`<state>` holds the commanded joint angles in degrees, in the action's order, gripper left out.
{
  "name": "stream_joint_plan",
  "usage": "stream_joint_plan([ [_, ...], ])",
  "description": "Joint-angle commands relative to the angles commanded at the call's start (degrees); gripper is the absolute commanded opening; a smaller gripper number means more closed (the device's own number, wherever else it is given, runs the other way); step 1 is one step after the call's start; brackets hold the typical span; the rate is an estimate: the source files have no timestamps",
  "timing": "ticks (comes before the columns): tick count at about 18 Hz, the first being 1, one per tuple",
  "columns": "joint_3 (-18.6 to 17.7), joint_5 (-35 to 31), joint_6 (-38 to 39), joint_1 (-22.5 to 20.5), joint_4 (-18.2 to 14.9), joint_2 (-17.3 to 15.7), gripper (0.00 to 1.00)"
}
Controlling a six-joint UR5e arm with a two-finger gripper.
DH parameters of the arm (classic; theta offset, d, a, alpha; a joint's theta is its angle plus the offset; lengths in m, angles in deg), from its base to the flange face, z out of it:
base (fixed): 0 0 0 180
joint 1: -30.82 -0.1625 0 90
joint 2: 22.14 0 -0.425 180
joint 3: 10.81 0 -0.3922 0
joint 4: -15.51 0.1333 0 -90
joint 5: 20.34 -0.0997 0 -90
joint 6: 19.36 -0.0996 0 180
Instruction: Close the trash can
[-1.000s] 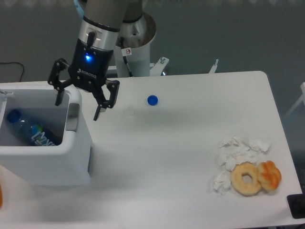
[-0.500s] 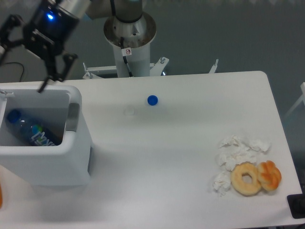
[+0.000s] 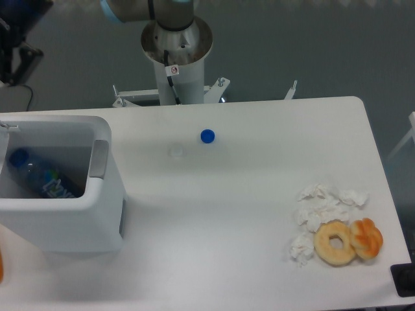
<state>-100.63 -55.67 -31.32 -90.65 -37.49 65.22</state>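
One table [image 3: 246,214], white.

One trash can [image 3: 78,217], white, top open.

One bottle [image 3: 40,176] inside the can, blue cap, lying slanted.

Loose caps on the table: two. One blue cap [image 3: 207,136]; one pale cap [image 3: 176,152], whitish or clear, just left of it and hard to make out.

Donuts: two, touching. One plain ring donut [image 3: 335,243]; one orange donut [image 3: 366,238] on its right.

Crumpled tissues [image 3: 324,202]: one loose cluster by the donuts, several wads; exact number cannot be told.

One robot base [image 3: 177,48] behind the table.

One gripper [image 3: 16,48], dark, cut off at the top left edge.
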Motion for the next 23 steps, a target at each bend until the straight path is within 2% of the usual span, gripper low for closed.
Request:
stream_joint_plan([
  [6,0.09,-0.62,-5.0,-0.17,-0.17,-1.05,1.0],
  [23,-0.7,-0.53,-5.45,-0.35,-0.35,-1.84,1.0],
])
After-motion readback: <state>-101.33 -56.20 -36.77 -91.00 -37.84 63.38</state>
